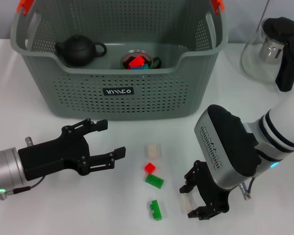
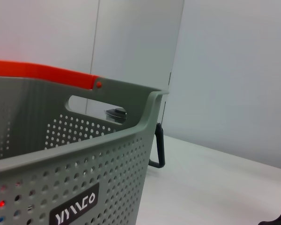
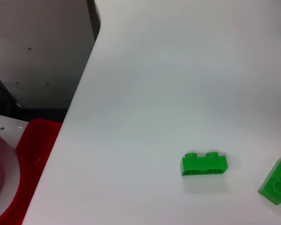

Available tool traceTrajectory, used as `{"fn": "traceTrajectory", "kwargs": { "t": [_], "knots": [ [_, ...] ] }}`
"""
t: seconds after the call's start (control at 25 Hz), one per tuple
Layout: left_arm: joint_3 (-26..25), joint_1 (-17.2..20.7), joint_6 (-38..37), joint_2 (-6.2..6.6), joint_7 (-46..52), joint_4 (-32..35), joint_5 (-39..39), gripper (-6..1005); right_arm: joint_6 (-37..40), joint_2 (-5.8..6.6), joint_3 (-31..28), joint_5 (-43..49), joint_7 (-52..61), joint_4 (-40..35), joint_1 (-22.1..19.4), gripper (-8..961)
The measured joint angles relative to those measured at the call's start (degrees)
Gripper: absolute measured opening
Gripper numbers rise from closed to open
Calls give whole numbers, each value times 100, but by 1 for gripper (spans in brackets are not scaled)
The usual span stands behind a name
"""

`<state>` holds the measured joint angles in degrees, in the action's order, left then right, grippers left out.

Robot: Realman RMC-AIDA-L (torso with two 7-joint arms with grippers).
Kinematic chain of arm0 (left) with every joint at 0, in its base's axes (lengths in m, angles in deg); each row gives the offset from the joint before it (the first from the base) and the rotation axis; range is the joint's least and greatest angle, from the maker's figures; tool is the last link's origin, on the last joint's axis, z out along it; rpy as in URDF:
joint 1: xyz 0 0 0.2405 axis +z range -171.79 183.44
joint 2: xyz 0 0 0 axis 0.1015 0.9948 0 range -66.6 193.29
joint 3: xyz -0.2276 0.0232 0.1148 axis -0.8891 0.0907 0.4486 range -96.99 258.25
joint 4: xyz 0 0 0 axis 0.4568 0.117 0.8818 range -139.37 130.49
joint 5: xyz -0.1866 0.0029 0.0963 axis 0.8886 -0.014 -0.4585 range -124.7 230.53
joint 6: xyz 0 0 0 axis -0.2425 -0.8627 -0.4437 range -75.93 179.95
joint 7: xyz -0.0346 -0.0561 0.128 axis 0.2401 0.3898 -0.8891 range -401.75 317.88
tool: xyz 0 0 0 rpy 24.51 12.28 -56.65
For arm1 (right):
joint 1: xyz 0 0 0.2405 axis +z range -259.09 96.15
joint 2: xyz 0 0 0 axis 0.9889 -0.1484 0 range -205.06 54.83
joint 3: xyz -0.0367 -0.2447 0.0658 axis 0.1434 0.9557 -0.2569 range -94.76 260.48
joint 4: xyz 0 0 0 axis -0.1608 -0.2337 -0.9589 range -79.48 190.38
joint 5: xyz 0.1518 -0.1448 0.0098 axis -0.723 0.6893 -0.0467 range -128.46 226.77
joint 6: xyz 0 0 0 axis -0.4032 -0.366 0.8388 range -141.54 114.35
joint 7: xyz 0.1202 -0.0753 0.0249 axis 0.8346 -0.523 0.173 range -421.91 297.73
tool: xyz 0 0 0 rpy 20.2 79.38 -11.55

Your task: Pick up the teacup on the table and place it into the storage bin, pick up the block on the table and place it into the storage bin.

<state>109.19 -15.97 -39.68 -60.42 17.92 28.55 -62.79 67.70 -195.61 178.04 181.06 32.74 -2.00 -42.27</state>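
Blocks lie loose on the bench (image 1: 49,122) before the bin (image 1: 118,100), and the right pincer (image 1: 200,203), part open around a pale block (image 1: 187,202), should close, lift straight and clear the rim while the spread left pincer (image 1: 104,142) idles.

The storage bin (image 1: 118,63) stands at the back of the white table (image 1: 49,215); inside it sit a black teapot (image 1: 80,50) and a teacup (image 1: 139,61) holding red and blue blocks. A glass kettle (image 1: 273,51) stands just right of the bin. In front, the left gripper (image 1: 102,142) hovers with its fingers spread apart. The right gripper (image 1: 198,198) is down at the table, fingers part open around a beige block (image 1: 187,202). Between the grippers lie another beige block (image 1: 153,150), a red block (image 1: 150,168) and two green blocks (image 1: 154,181) (image 1: 155,209).
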Motion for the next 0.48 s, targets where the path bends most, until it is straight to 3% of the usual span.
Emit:
{"fn": "traceTrajectory", "kwargs": {
  "t": [0.48],
  "knots": [
    [0,0,3,2,0,-3,-5,880,-48,-4,41,1,152,-41,0,460]
  ]
}}
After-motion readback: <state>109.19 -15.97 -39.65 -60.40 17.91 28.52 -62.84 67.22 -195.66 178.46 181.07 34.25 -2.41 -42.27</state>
